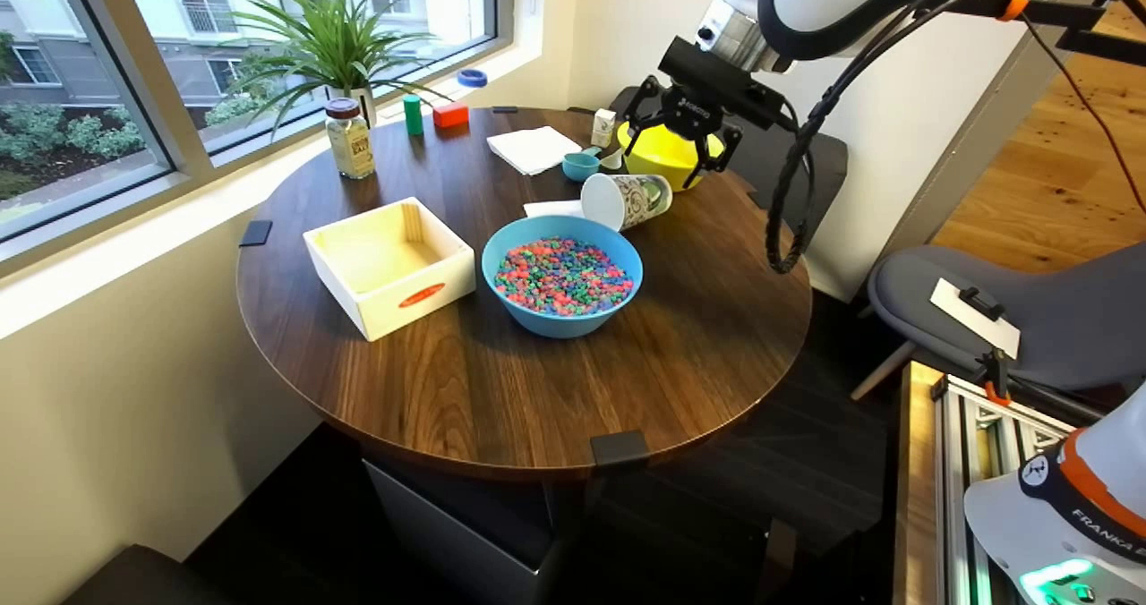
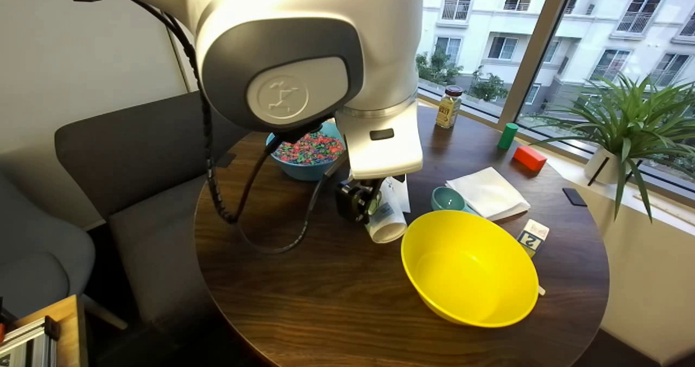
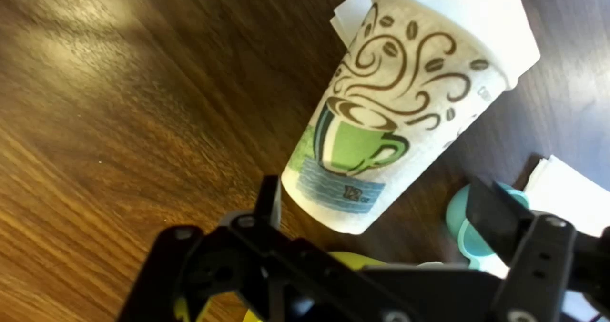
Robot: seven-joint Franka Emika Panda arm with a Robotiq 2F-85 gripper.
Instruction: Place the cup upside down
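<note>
The white tapered paper cup with a coffee-mug print lies on its side on the table in both exterior views (image 1: 643,199) (image 2: 384,219). In the wrist view the cup (image 3: 381,122) has its wide rim at the top and its narrow base towards my gripper. Its mouth faces the blue bowl, over a white napkin. My gripper (image 1: 659,168) is open and empty above the table near the cup's base. In the wrist view the fingers (image 3: 376,191) stand wide apart, one on each side of the base, seemingly not touching it.
A yellow bowl (image 2: 469,280) and a teal measuring cup (image 2: 448,198) stand beside the cup. The blue bowl of coloured bits (image 1: 562,325) stands near its mouth. A wooden box (image 1: 358,292), a jar (image 1: 351,144) and a napkin stack (image 1: 534,149) are also on the table (image 1: 501,390).
</note>
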